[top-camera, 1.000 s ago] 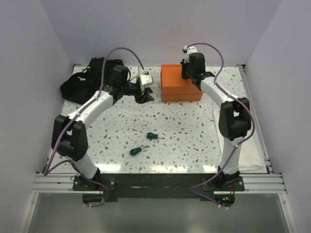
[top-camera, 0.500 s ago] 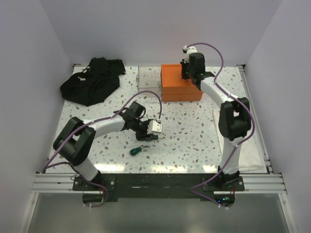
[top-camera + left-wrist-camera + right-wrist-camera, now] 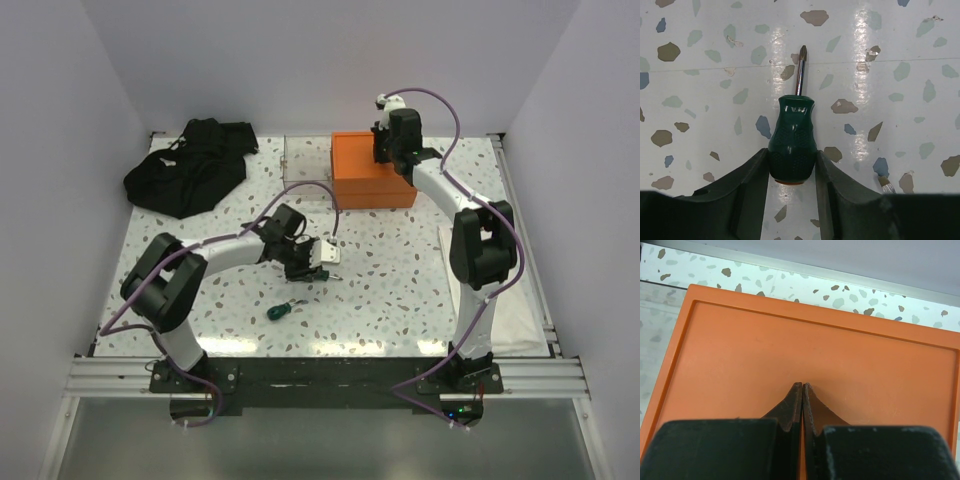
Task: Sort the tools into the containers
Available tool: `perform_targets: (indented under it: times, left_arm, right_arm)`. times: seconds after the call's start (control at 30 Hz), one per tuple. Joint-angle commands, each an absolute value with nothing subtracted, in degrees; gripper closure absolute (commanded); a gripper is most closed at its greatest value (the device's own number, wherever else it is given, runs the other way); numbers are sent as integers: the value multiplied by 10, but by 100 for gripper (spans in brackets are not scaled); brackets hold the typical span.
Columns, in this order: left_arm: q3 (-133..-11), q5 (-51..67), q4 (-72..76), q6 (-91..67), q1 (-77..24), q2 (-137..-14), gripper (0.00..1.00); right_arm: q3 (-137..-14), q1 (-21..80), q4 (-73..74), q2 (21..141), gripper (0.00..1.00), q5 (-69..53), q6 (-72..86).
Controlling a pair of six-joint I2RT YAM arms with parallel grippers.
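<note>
Two fingers of my left gripper (image 3: 792, 155) pinch the handle of the green stubby screwdriver (image 3: 792, 126), bottom centre of the wrist view. My right gripper (image 3: 803, 386) sits closed, empty, over the orange box (image 3: 740, 355), upper centre overhead.

A plastic handle, glossy above and finely dimpled at the grip, and a polished metal shaft are shown on the stubby green screwdriver (image 3: 792, 137). The speckled tabletop (image 3: 910, 125) is seen glossy; the orange box (image 3: 815, 350) smooth and matt; the black heap (image 3: 185, 168), cloth.
</note>
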State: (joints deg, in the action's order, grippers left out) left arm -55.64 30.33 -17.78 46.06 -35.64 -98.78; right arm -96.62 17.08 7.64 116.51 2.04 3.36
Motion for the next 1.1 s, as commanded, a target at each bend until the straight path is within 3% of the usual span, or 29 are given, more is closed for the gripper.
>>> perform_targets:
  times: [0.0,0.2,0.3,0.5,0.67,0.77,1.0,1.07]
  left_arm:
    - [-592,377,-201,464,-329,-946,82]
    - [-659,434,-112,308,-217,-902,85]
    - [-696,413,14,200,-184,-918,84]
    - [-823,307,69,68,-173,-1027,84]
    - [-959,251,1,34,-172,-1148,83]
    - [-969,237,-21,34,-171,-1169,78]
    - [-976,230,-32,19,-171,-1161,51]
    - [-958,240,-14,20,-171,-1143,48]
  right_arm:
    - [-934,178,186,1195,99,19,25]
    - [-933,178,185,1197,99,19,26]
    - [-935,179,184,1199,99,19,25]
    - [-939,179,185,1201,99,19,24]
    - [-937,179,185,1199,99,24,19]
    - [-936,179,183,1195,99,27,17]
    - [-947,178,184,1208,99,27,20]
    - [-950,178,185,1215,99,24,22]
